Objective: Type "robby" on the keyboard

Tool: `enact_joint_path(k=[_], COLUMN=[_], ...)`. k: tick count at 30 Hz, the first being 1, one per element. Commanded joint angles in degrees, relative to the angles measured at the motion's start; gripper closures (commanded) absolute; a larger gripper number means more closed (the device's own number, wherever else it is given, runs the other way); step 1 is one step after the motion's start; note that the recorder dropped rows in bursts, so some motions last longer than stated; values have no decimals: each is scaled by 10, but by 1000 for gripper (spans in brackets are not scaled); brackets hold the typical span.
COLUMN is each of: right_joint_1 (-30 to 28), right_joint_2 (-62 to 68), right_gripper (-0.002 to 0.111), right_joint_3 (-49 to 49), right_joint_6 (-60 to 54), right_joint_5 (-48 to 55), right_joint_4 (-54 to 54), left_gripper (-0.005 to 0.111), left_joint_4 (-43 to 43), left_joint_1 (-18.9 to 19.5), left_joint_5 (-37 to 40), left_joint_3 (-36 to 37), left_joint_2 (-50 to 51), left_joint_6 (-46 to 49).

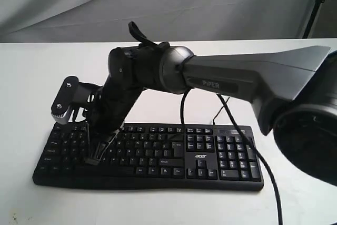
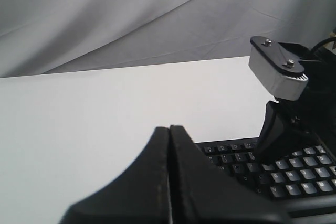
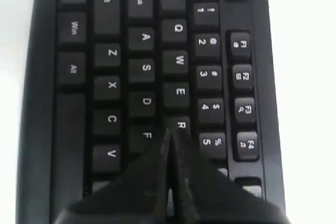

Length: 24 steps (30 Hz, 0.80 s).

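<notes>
A: The keyboard (image 1: 158,156) sits at six o'clock on the white table (image 1: 31,77), with its number pad (image 1: 237,156) out toward four o'clock.
B: And the right gripper (image 1: 96,156) reaches across to eight o'clock, jaws pressed together, tip right at the R key (image 3: 181,125).
A: Touching it?
B: Cannot tell. The left gripper (image 2: 169,135) is clenched too, gripping nothing, raised above the table off to the keyboard's left.

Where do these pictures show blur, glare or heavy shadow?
Exterior view: the keyboard is fairly sharp, the table nearly washed out, the arm blurred at its near end. Left wrist view: the shut left gripper is a dark, soft silhouette. Right wrist view: key legends are soft but readable; the right gripper is dark and blurred.
</notes>
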Motion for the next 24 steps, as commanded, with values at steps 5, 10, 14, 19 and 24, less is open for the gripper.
enact_joint_path(k=[5, 10, 14, 19, 24], right_joint_1=[-22, -40, -50, -58, -59], right_joint_2=[-62, -104, -121, -125, -125], right_gripper=[108, 108, 108, 108, 108], right_joint_3=[102, 174, 204, 219, 219], right_joint_6=[-2, -7, -8, -11, -8], right_joint_5=[-64, -104, -110, -114, -106], right_joint_4=[-10, -2, 3, 3, 5], left_gripper=[107, 107, 107, 107, 107], left_joint_4=[3, 3, 3, 3, 3], left_joint_1=[-4, -4, -4, -4, -4], left_joint_5=[-3, -3, -3, -3, -3], left_joint_3=[2, 2, 2, 2, 2], left_joint_2=[-2, -2, -2, -2, -2], left_joint_6=[-2, -2, -2, -2, -2])
